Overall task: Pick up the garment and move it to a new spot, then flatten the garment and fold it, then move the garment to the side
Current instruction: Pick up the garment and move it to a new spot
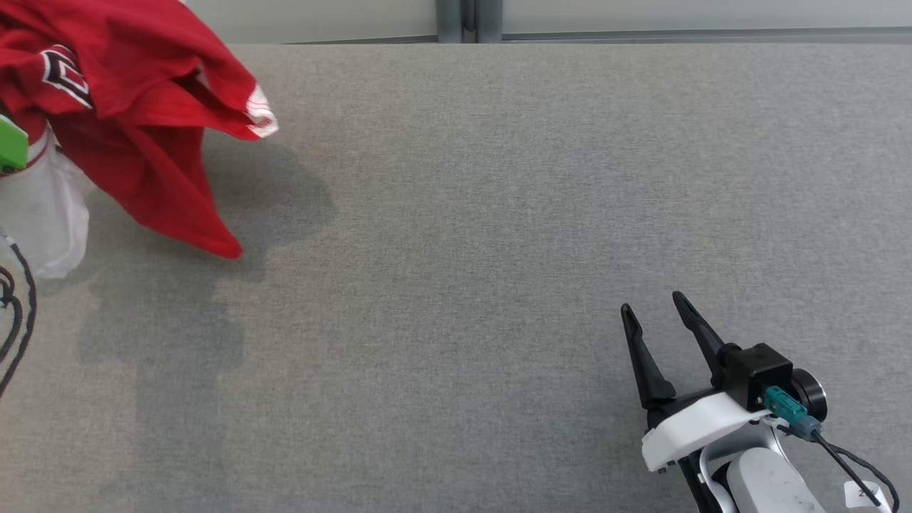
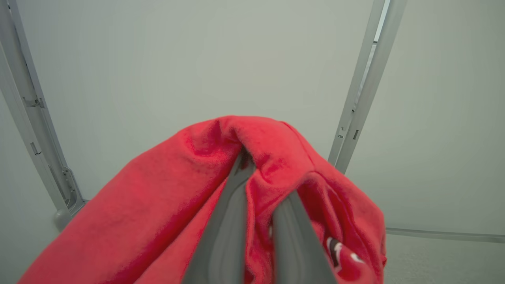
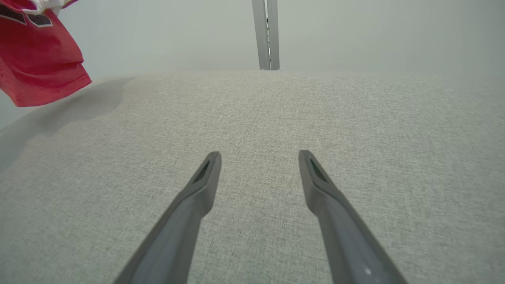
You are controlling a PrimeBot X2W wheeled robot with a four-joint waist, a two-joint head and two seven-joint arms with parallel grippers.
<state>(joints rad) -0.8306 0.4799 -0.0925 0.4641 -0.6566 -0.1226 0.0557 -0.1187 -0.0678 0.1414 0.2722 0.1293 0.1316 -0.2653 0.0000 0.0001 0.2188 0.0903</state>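
1. The shirt (image 1: 142, 107) hangs bunched in the air at the far left of the grey table (image 1: 499, 214), with its shadow spread beneath it. From the right wrist view, its lowest corner looks clear of the surface.
2. The left gripper (image 2: 258, 189) is clenched on a fold of the shirt, with cloth draped over both fingers. It is probably held high so the fabric drops free for carrying.
3. The right gripper (image 1: 652, 305) sits at the near right, fingers spread and holding nothing, well apart from the shirt. It is likely kept clear until flattening needs it.
4. The pick-up-and-move step seems underway; flattening and folding are not yet done.
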